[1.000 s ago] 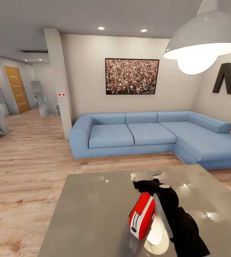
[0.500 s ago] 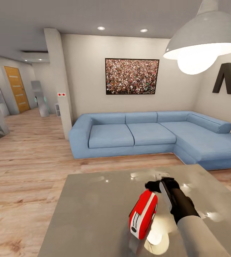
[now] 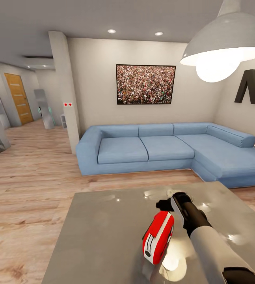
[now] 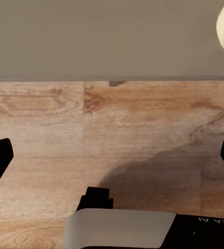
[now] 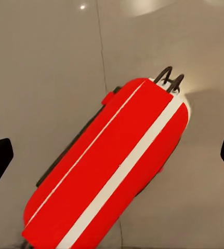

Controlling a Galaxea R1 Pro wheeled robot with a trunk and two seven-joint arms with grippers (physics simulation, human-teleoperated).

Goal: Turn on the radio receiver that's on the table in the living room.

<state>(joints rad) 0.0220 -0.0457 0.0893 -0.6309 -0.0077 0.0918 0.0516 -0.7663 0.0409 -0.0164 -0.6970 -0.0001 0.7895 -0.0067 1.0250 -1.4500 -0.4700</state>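
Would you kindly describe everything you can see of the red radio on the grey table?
The small bright-red radio receiver has a thin, rounded body that looks like glossy plastic, with a white trim stripe along its edge. It stands upright on the glossy grey table, turned edge-on to the head camera. The right wrist view looks down on its top, where a small dark wire loop sits at one end and a small red tab juts from one side. The right gripper hovers above its far end; contact cannot be judged.

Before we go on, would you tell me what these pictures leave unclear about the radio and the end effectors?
- Radio receiver: head view shows it edge-on, so dial and grille face away.
- Radio's near end: cut off by the right wrist view's edge.
- Right end effector: opening unclear in head view; its own body hides it.
- Left end effector: fingertips cut by frame edges.
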